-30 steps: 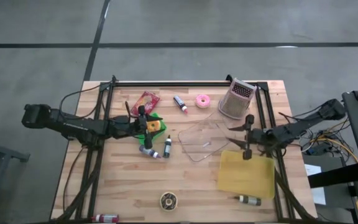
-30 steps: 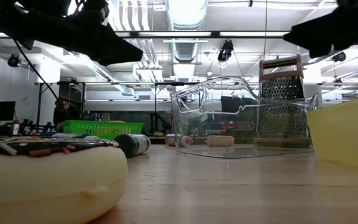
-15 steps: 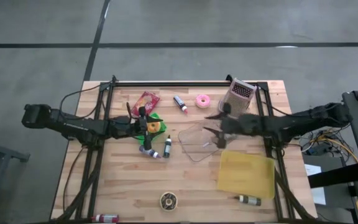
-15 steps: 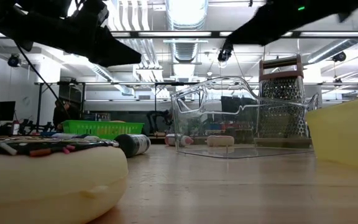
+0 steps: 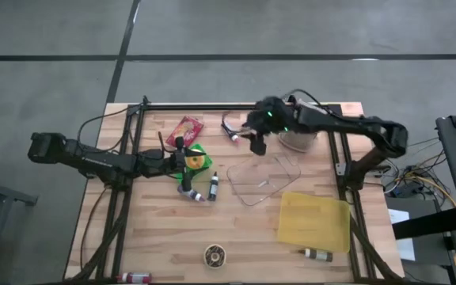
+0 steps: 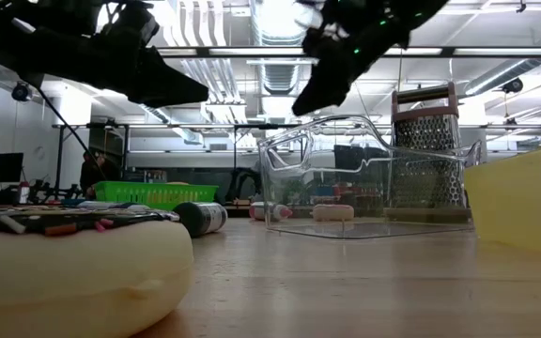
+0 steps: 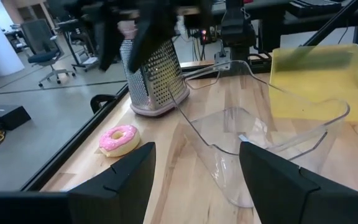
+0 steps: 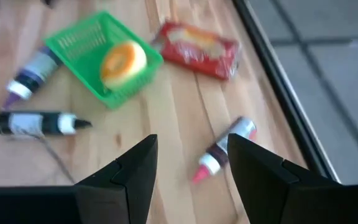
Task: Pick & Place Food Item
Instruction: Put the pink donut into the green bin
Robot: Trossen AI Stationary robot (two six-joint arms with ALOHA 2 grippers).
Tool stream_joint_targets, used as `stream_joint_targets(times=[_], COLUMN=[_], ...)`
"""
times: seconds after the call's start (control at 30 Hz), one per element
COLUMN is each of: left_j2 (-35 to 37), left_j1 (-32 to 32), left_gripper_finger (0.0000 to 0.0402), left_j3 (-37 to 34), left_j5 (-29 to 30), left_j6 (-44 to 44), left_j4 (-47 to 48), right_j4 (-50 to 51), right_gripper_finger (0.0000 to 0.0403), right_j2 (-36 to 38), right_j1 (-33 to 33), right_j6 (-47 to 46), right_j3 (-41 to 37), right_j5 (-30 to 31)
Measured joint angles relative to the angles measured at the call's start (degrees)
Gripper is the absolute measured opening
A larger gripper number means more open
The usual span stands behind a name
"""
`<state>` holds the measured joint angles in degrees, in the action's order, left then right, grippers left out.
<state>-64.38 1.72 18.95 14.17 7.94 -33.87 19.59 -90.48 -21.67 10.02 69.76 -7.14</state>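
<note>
The right gripper (image 5: 257, 143) is hanging with its fingers (image 8: 120, 180) spread and holding nothing, above the table's (image 5: 157, 237) far middle, just beside a red-tipped bottle (image 8: 222, 151) lying at its 9 o'clock. The left gripper (image 5: 182, 150) is hovering open and empty over the green basket (image 5: 197, 155), where a yellow donut (image 8: 123, 63) is sitting. A pink donut (image 7: 119, 139) is lying beside the metal grater (image 7: 151, 73). A clear container (image 5: 263, 179) is sitting at table centre.
</note>
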Motion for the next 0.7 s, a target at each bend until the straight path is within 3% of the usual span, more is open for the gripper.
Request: stream_joint_targets(times=[0.33,0.7], left_j2=[0.00,0.00], left_j1=[0.00,0.00], left_gripper_finger=[0.0234,0.0234], left_j3=[-0.56,-0.66], left_j5=[0.14,0.14], left_j6=[-0.46,-1.00], left_j4=[0.04,0.04], right_j4=[21.39,31.36], right_gripper_finger=[0.0192,0.0192], right_j2=[-14.99,-19.87], right_j1=[-5.25,-12.25], right_j6=[3.45,3.82], right_j3=[17.31,19.85], right_j5=[-2.44,-3.91])
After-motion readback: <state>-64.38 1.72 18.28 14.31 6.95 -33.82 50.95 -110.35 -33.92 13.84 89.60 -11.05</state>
